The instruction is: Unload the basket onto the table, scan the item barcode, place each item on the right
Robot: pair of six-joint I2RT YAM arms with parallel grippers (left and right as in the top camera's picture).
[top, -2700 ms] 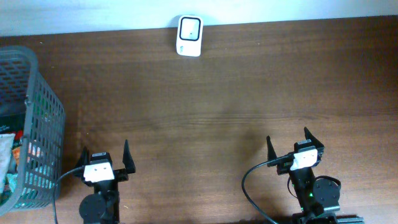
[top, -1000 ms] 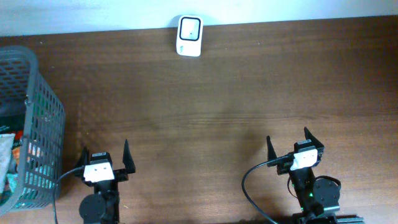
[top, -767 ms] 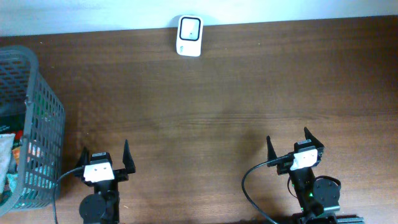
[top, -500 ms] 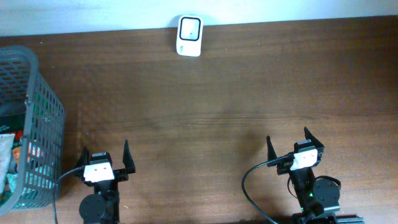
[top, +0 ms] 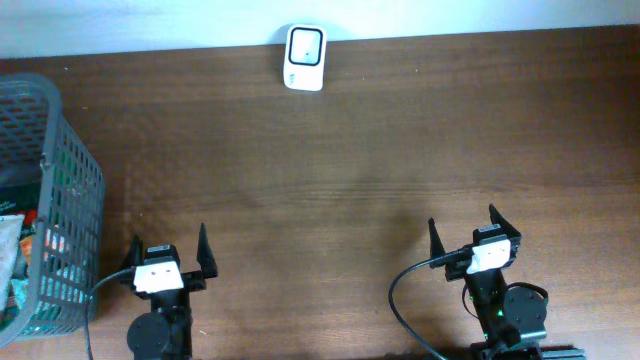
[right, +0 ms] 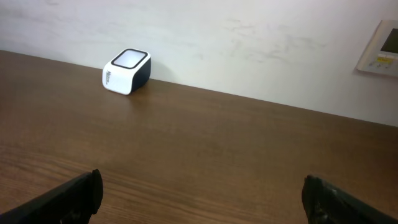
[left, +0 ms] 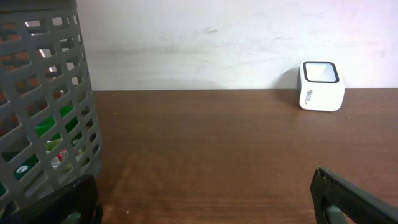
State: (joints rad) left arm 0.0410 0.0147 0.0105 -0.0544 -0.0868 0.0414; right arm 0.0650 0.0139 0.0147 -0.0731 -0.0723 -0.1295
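The items [top: 12, 245], packets with green and red showing through the mesh, lie inside the grey plastic basket [top: 75, 220] at the left edge of the dark wooden bench [top: 350, 160]. Well apart from it, the white barcode scanner [top: 304, 58] stands at the bench's far edge against the pale wall. At the near edge, the left pincer [top: 168, 245] and right pincer [top: 462, 225] both gape wide, holding nothing.

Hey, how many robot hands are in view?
2. The left hand is at the near edge beside the basket; the right hand at the near edge, farther right. Both open.
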